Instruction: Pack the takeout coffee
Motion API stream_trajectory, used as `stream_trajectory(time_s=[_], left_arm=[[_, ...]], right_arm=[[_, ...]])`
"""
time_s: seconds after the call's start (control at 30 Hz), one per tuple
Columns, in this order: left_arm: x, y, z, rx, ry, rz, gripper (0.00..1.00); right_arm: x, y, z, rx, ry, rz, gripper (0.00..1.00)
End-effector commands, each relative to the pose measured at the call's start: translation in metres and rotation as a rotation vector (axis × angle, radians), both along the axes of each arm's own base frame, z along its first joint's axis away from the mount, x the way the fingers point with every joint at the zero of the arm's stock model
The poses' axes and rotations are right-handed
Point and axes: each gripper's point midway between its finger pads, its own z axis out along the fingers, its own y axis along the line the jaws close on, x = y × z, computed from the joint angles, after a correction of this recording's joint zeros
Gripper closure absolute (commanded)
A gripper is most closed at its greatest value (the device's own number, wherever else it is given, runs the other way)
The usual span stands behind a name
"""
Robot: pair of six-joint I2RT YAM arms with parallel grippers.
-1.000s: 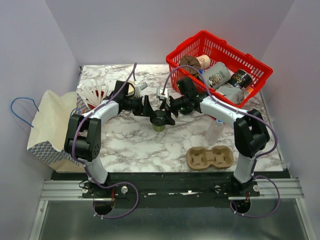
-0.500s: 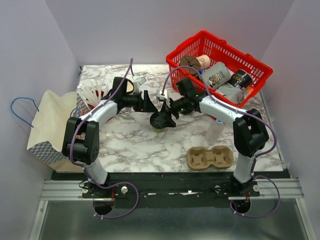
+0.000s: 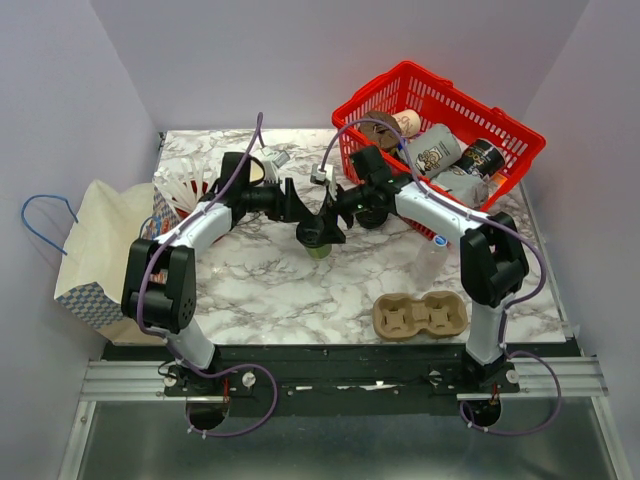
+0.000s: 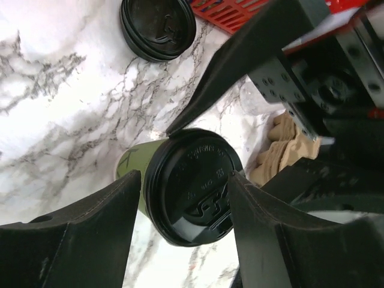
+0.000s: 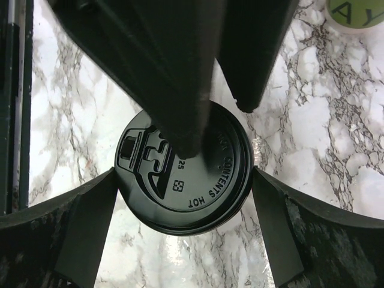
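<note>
Lavender walls, white-grey marble tabletop (image 3: 280, 290). We mark the takeout coffee (image 3: 318, 240) about mid-tabletop, slightly toward the far edge. It is an upright olive-green paper cup with its black lid (image 5: 180, 192) on. It looks to be standing on the surface, but its base is hidden in the wrist views.

Both arms reach in over it. The left claw (image 4: 185, 174) comes from the left side with its jaws apart. In its own view the lid shows between the two fingers. In the right wrist view those fingers sit above the lid, so we see no grip.

The right claw (image 5: 183, 171) comes from the right side, spread wide, with one finger on each side of the lid. In the left wrist view one fingertip is right at the lid rim. We cannot tell if the pads press on it.

Other items:
- Spare black lid (image 4: 157, 27) flat on the marble, near the red basket (image 3: 372, 90) at the far right corner. The basket is full of packaged goods.
- Open paper cup (image 3: 258, 178) toward the far edge, behind the left arm.
- Red-and-white container of white utensils (image 3: 185, 192) at the left edge.
- Paper bag (image 3: 95, 255) with a blue handle, just off the left edge.
- Cardboard cup carrier (image 3: 420, 316) near the near edge, right of centre.
- Clear plastic container (image 3: 430, 262) just beyond the carrier.
</note>
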Motion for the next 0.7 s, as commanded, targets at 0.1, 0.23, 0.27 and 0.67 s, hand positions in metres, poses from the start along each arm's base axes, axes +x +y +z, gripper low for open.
stream_trajectory(time_s=[0.1, 0.23, 0.27, 0.67], left_arm=[[-0.007, 0.011, 0.020, 0.090, -0.335, -0.113, 0.30], [0.005, 0.015, 0.007, 0.137, -0.295, -0.078, 0.31], [0.009, 0.014, 0.008, 0.124, -0.269, -0.055, 0.31], [0.023, 0.003, -0.046, 0.241, -0.056, 0.095, 0.36]], right_arm=[[0.004, 0.004, 0.000, 0.043, 0.128, -0.027, 0.00], [0.003, 0.002, -0.013, 0.031, 0.159, -0.014, 0.00], [0.002, 0.002, -0.015, 0.031, 0.159, -0.010, 0.00], [0.001, -0.003, -0.018, 0.019, 0.125, -0.004, 0.00]])
